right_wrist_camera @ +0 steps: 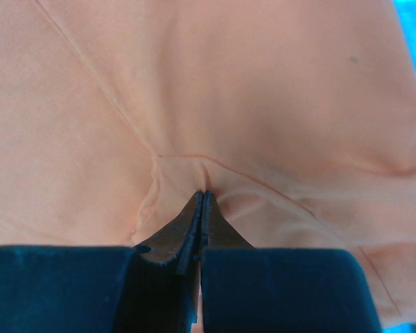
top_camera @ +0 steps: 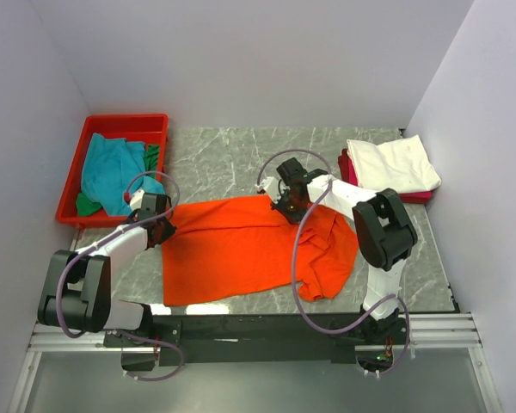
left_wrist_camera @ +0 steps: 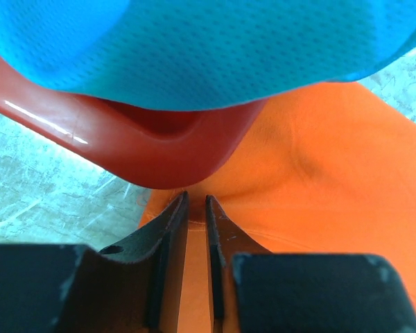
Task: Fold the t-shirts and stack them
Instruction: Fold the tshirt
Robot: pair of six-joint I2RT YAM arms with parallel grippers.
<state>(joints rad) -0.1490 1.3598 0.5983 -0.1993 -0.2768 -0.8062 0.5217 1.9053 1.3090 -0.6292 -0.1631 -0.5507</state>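
The task looks to be at an early-to-middle stage. At the upper right of the top view a white t-shirt (top_camera: 394, 163) lies folded on a magenta-red t-shirt (top_camera: 347, 169), which reads as a started stack. The orange t-shirt (top_camera: 241, 249) lies spread and unfolded across the middle of the frame, with its right side rumpled and a sleeve bunched toward the lower right. The left gripper (top_camera: 161, 228) is at the shirt's upper left corner; in the left wrist view its jaws are drawn close together with orange cloth in the narrow gap, apparently pinching the edge. The right gripper (top_camera: 288, 206) is clamped on the shirt's cloth in from the upper edge, right of the middle, with cloth puckering at its tips in the right wrist view. A teal t-shirt (top_camera: 107, 172) and a green t-shirt (top_camera: 152, 157) lie crumpled in the red tray (top_camera: 99, 125) at the upper left, so by this judgement at least three shirts remain to be folded. The table (top_camera: 232, 159) is grey, marble-patterned and hard-looking. Plain pale walls (top_camera: 241, 60) close it in at the left, top and right of the frame.
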